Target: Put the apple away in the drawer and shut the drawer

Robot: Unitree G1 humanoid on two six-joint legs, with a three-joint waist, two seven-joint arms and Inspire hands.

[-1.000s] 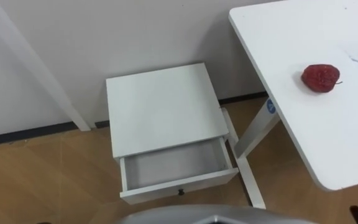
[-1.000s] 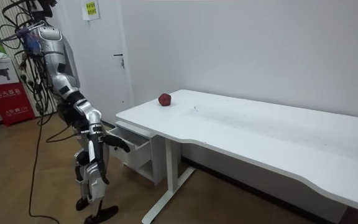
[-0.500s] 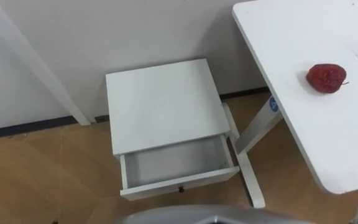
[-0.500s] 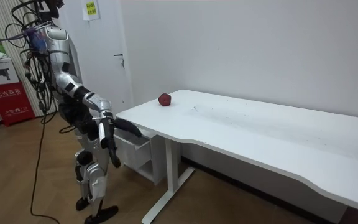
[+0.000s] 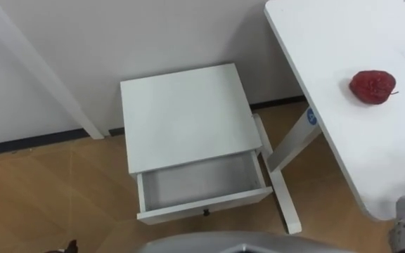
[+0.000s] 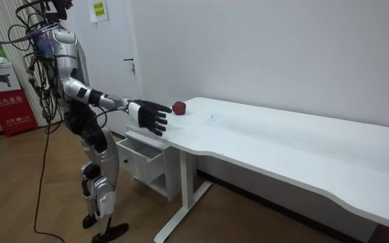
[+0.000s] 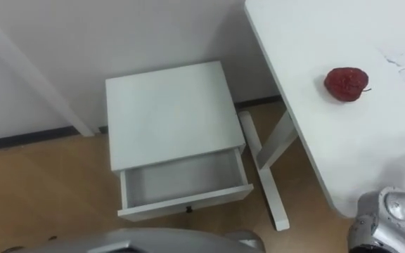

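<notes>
The robot stands upright at the short end of the white table (image 6: 282,145), its right arm held out about level with the tabletop. The right hand (image 6: 148,116) hangs at the table's near edge with its fingers spread and only loosely bent, and it holds nothing. The 1 apple (image 5: 373,86), dark red with a short stem, lies on the tabletop just beyond the fingertips. It is ahead of the hand toward the wall and clear of it, with a small gap between the 2. From the head camera the right wrist comes in at the lower right corner, at the table's rim, and the apple sits well ahead of it and slightly to its left. Below the hand and off to its left a small white cabinet (image 5: 185,116) stands against the wall, lower than the tabletop. Its 1 drawer (image 5: 199,184) is pulled out toward the robot, with the pale inside in full view and a small dark knob (image 5: 204,212) at the middle of its front. The table's white leg (image 5: 290,144), with its foot bar on the wood floor (image 5: 62,183), stands between the hand and the cabinet, just beside the drawer's right edge. The apple is on the table, not in the drawer, and the drawer is not yet shut.
</notes>
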